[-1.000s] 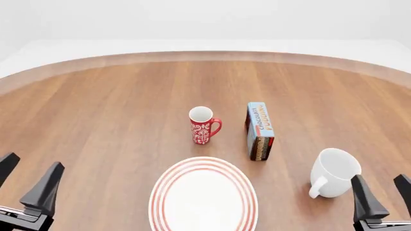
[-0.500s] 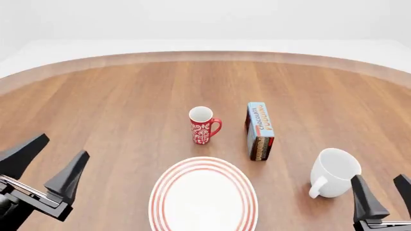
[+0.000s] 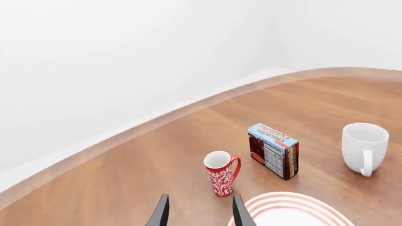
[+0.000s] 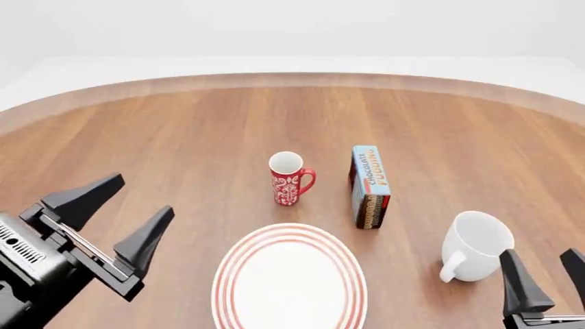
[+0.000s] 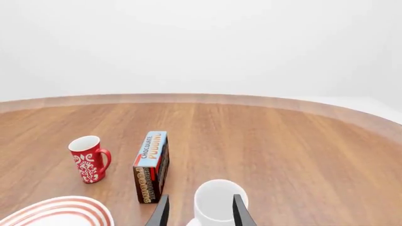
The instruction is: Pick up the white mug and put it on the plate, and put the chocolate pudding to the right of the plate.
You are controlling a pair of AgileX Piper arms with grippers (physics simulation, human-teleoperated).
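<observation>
Scene at the outset of the mug transfer. My right tool [image 4: 546, 281] hangs low at the desk's near right edge, its two dark fingers apart and empty. The plain glossy all-white mug [image 4: 475, 246] stands upright just ahead of it and slightly to its left, loop handle turned toward my side — in the right wrist view the mug [image 5: 217, 202] sits directly beyond the finger gap, so this arm is plainly the nearer one. My left tool [image 4: 114, 212] is raised over the near left of the round wooden desk [image 4: 164, 144], fingers spread wide, holding nothing, well apart from the mug.

The round white plate with concentric red rings [image 4: 240, 255] lies near-centre, left of the mug, with nothing on it. The small chocolate pudding carton with its light-blue lettered face [image 4: 369, 184] stands behind the plate's right edge, long axis running away from me — not yet beside the plate. The slim red patterned mug [image 4: 289, 178] stands left of the carton.
</observation>
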